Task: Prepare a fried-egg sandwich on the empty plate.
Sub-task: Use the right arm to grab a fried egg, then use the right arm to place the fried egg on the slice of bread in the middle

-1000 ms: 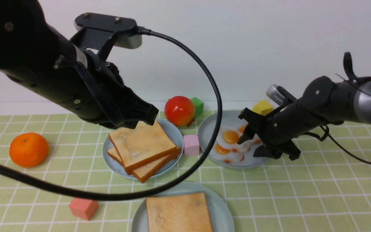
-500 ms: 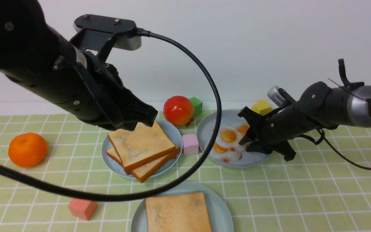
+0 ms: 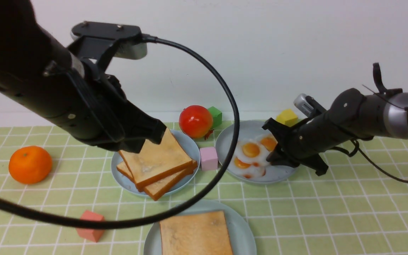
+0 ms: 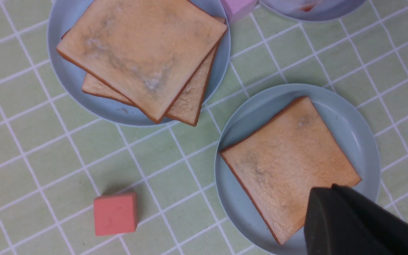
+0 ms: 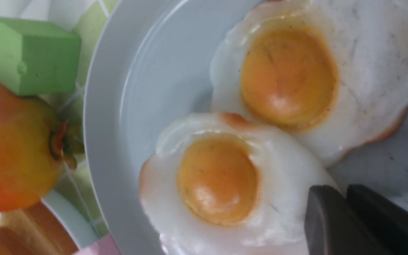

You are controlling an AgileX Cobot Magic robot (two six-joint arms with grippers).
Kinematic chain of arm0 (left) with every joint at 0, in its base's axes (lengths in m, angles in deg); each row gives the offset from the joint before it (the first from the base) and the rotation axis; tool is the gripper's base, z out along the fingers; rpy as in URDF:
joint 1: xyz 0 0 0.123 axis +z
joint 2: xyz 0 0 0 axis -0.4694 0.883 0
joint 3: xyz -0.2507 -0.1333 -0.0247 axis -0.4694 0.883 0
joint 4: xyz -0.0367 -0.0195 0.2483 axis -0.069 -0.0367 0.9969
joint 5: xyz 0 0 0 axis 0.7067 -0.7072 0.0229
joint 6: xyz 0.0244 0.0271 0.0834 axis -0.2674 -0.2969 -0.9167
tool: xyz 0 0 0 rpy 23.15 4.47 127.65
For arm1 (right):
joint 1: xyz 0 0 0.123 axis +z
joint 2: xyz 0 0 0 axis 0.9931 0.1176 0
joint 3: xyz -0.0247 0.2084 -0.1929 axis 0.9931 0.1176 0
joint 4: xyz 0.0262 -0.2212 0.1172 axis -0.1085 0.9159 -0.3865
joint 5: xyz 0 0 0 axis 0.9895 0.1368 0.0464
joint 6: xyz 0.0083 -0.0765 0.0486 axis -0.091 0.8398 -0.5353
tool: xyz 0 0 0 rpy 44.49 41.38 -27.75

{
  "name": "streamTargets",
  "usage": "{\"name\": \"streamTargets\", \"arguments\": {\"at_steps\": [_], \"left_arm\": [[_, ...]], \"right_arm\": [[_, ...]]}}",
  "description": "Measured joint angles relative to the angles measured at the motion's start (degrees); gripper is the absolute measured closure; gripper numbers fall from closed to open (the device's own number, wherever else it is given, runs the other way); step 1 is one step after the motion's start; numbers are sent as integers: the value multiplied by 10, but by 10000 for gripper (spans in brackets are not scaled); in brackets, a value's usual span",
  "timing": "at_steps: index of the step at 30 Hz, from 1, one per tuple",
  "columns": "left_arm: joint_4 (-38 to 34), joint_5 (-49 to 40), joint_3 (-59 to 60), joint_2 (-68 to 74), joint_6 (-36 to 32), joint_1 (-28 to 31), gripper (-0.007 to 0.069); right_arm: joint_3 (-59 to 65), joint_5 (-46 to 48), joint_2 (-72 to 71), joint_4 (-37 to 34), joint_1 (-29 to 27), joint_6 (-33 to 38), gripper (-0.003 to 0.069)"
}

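Note:
The pale mint plate (image 3: 241, 226) sits at the near centre with one toast slice (image 3: 195, 233) flat on it; the left wrist view shows the same plate (image 4: 352, 117) and slice (image 4: 285, 166). My left gripper (image 3: 156, 132) (image 4: 326, 193) hangs shut and empty above the table. Three fried eggs lie on a grey-blue plate (image 3: 225, 141) to the right. My right gripper (image 3: 272, 157) (image 5: 344, 193) is down at that plate, its jaws nearly together on the white edge of the middle fried egg (image 3: 251, 150) (image 5: 218, 180).
A second grey-blue plate (image 3: 190, 141) holds two stacked toast slices (image 3: 156, 159). Around them are an orange (image 3: 30, 164), a red fruit (image 3: 197, 121), and green (image 3: 216, 116), yellow (image 3: 288, 117), pink (image 3: 209, 158) and coral (image 3: 91, 230) cubes. The left arm's cable (image 3: 234, 109) loops over the middle.
The right gripper's jaws have closed from wide open onto the egg's edge. The left arm has drifted slightly to the left.

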Motion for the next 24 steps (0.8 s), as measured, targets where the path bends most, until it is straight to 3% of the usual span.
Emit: {"name": "streamTargets", "arguments": {"at_steps": [13,19,24], "left_arm": [[1,-25,0,-21,15,0,624],[28,-43,12,-50,86,0,622],[46,-28,85,-132,153,0,621]], "right_arm": [[5,62,-79,7,1,101,602],[93,50,-190,2,11,221,602],[214,45,-274,-86,71,350,602]]}}
